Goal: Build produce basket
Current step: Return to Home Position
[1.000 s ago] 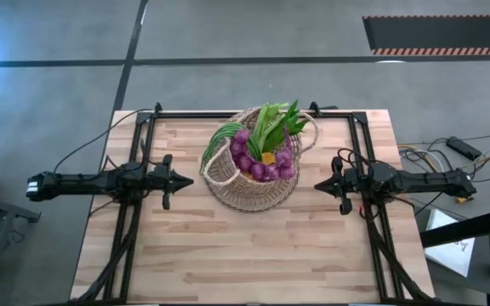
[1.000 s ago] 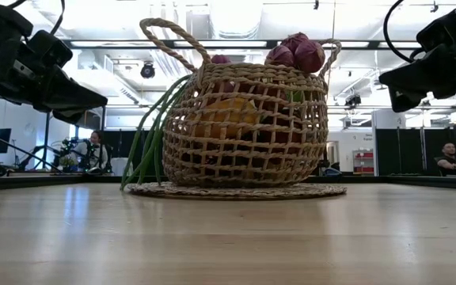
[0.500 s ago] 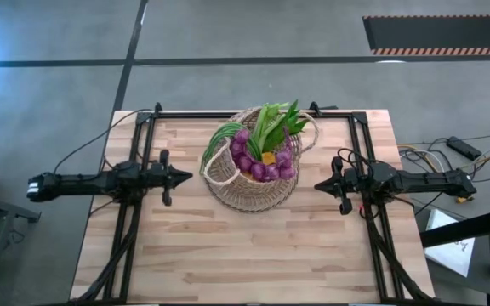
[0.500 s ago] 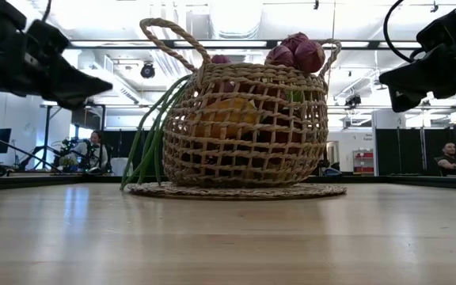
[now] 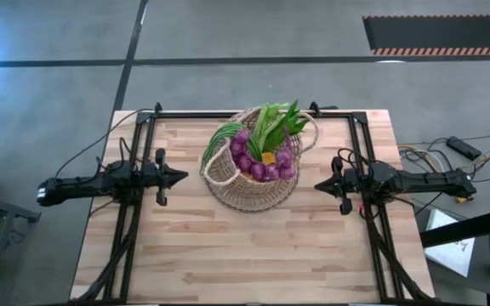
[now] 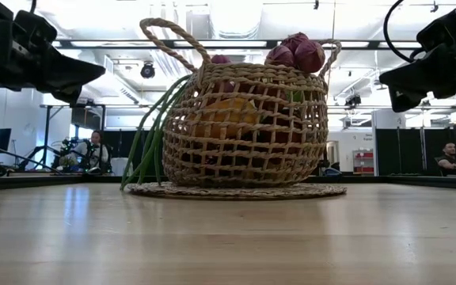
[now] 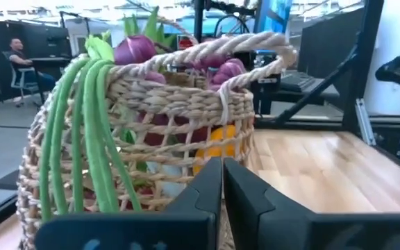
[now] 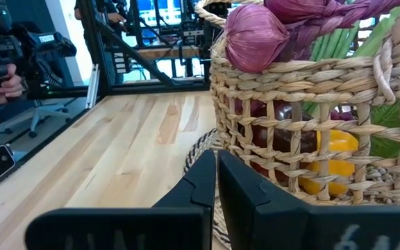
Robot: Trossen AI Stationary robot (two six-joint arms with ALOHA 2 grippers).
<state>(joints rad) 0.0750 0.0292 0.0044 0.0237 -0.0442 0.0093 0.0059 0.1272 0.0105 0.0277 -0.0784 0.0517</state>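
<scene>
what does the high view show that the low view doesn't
Only the high view: the whole table, the leafy greens and purple bulbs seen from above, and the left end effector and right end effector on either side of the basket, both apart from it. Only the low view: the basket's open-weave side with produce showing through, and a person in the room behind. Both: basket, greens, bulbs.
</scene>
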